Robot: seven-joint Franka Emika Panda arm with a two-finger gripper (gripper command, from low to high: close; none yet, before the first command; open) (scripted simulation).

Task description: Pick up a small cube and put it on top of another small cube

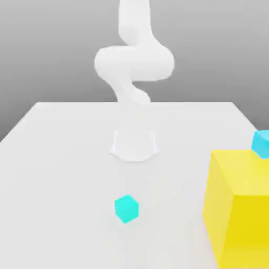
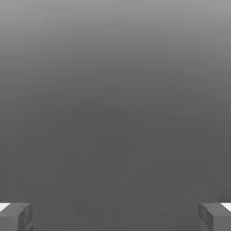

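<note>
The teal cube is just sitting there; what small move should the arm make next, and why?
Probably swing the open tool down toward the teal cube: it lies alone on the pale surface, and nothing is between the fingers.

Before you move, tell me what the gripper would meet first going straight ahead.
In the hand view, the way ahead of the open gripper looks free, just plain gray between the fingers; depth is unclear there.
</note>
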